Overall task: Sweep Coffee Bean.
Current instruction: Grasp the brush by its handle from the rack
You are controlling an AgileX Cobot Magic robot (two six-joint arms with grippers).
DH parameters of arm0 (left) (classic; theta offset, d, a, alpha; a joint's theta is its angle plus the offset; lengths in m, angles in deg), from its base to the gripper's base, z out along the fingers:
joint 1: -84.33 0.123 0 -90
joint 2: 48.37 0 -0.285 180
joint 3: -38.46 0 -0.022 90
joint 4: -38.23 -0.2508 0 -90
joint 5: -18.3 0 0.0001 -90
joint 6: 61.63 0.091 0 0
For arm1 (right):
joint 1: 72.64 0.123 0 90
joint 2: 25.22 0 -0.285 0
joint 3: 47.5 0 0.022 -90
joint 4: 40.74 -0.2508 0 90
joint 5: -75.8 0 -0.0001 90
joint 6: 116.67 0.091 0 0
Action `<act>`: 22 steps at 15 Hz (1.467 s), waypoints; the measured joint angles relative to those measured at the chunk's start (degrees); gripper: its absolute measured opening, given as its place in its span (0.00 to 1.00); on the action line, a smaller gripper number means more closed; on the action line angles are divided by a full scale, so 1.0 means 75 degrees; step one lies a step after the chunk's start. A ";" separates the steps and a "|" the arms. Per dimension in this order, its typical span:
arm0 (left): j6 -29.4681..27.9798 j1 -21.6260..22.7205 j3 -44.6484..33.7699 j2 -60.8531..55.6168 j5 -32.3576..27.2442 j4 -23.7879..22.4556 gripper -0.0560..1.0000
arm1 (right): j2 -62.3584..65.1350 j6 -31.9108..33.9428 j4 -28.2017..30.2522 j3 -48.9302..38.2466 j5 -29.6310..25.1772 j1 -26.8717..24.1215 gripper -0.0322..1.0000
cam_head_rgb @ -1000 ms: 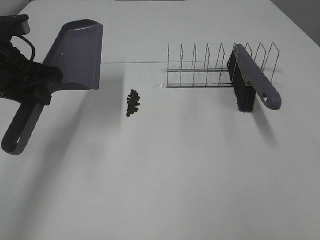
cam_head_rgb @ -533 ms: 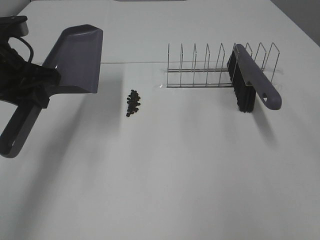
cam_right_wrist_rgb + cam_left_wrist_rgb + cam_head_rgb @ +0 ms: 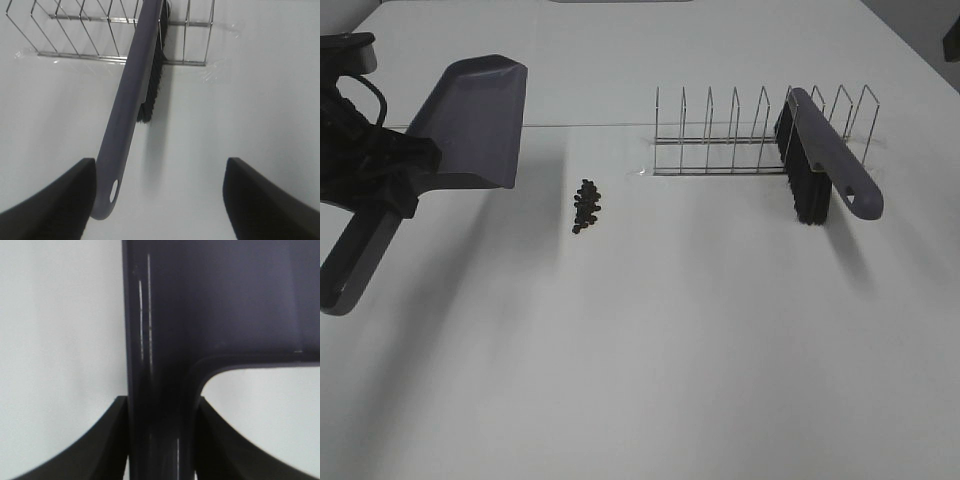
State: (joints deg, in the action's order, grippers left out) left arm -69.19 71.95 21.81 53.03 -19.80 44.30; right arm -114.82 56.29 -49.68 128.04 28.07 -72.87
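**Coffee bean (image 3: 586, 206) heap of tiny dark brown ovals loose on the white table (image 3: 650, 350), dark grey plastic dustpan (image 3: 475, 120) gripped off to its left**

Clamped shut in the left gripper (image 3: 162, 440): the straight, flat handle (image 3: 360, 250) of the dustpan, pinched between two black fingers (image 3: 107, 440) just short of where handle widens into pan. Held at a slant, with the pan end pointing toward the far side of the table and the handle end, with its hang hole, pointing back toward the near left edge. Broad soft shadow thrown on the table beside pan and handle, so apparently lifted off the surface, though not certain from these views.

Further out, to the right of the pan and apart from it: the coffee bean pile, a narrow dark clump lying directly on the table, roughly level with the pan's near end. Touching neither dustpan nor anything else.

Spread wide on the other side: the right gripper (image 3: 159, 165), with table showing between its two dark fingers. Showing there too, just beside one finger, the rounded handle end of a long grey plastic hand brush (image 3: 132, 90) with black bristles, a hang hole near the tip. Touching or not, impossible to tell.

Beyond that, the brush body propped on edge in a thin silver wire rack (image 3: 740, 135) of upright loops. Lodged in a slot near the rack's right end, bristles downward, handle jutting out past the rack toward the near side. Rack well to the right of the beans, on the opposite side of them from the dustpan.
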 joint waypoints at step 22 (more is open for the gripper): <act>0.0000 0.0000 0.0000 0.0000 -0.0008 -0.0008 0.39 | -0.8105 0.1421 0.0924 0.7876 -0.2934 0.0909 0.50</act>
State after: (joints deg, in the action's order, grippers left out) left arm -69.19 71.95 21.81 53.03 -19.86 44.24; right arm -175.61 66.94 -42.74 187.12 6.07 -66.05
